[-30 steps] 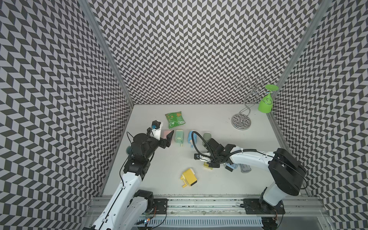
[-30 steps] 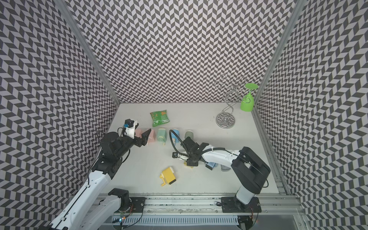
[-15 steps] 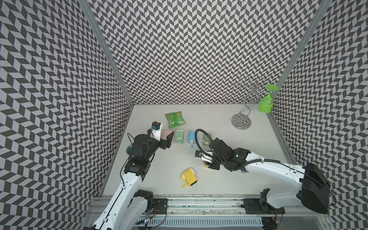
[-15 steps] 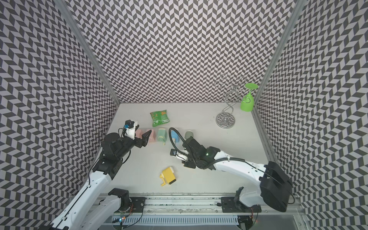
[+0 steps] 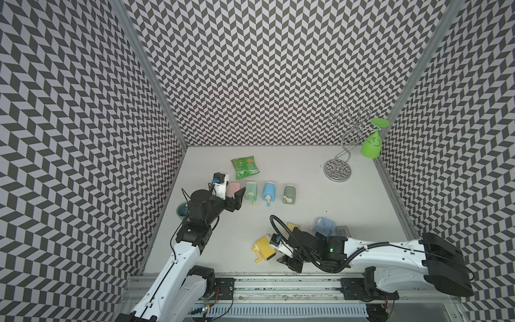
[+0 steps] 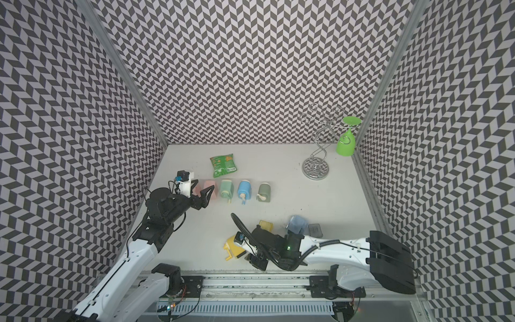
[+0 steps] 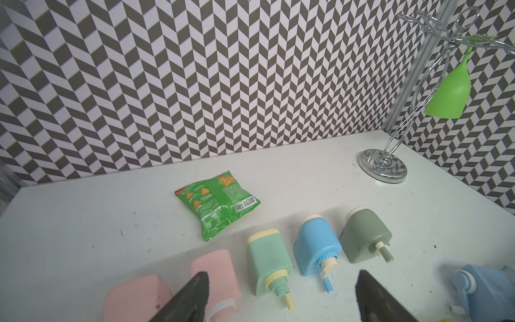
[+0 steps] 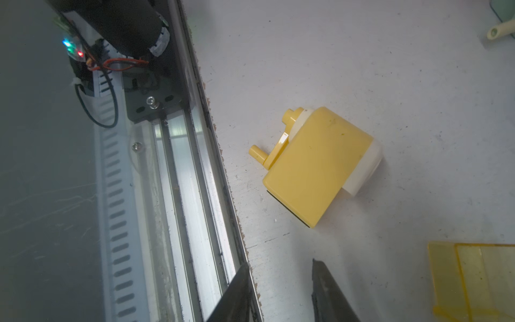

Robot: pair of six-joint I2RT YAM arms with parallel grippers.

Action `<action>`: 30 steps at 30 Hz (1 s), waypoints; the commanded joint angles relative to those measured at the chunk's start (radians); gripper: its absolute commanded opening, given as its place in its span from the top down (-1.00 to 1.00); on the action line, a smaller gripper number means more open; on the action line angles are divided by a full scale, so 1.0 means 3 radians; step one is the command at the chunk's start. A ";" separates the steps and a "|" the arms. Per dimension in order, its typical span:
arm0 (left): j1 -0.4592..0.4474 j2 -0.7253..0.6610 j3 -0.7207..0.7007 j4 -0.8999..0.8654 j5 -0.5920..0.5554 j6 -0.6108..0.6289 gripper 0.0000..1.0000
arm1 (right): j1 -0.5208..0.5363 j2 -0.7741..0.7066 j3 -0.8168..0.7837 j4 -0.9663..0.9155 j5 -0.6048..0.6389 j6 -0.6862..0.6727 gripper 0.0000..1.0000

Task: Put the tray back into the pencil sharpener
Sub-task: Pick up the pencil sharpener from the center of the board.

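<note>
Tray (image 8: pixel 473 278), translucent yellow, lies flat on the bench (image 8: pixel 362 69), apart from the yellow pencil sharpener (image 8: pixel 315 167), which lies on its side near the front edge. Right tool (image 8: pixel 280 264): jaws parted, empty, near the sharpener. Left tool (image 7: pixel 281 274): spread wide, empty, over the pink sharpeners (image 7: pixel 214 267).

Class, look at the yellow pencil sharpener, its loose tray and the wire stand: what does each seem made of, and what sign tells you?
Yellow pencil sharpener: opaque moulded plastic, probably; smooth, softly glossy. Tray: likely thin plastic, translucent yellow; its inner edges show through. Wire stand: seemingly chromed metal; its base mirrors the patterned wall.
</note>
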 commanded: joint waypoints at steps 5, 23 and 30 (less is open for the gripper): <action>-0.0126 0.0084 -0.0021 -0.0182 0.0004 -0.0495 -0.65 | 0.0005 0.0022 0.0034 0.0476 0.0049 0.0404 0.00; -0.0178 -0.0422 -0.0358 -0.0258 -0.0511 -0.1385 -0.65 | 0.0086 0.1033 0.1070 -0.0660 0.0237 0.1530 -0.45; -0.0181 -0.0541 -0.0398 -0.0367 -0.0531 -0.1458 -0.65 | 0.0109 0.1341 0.1295 -0.0827 0.0268 0.1499 -0.51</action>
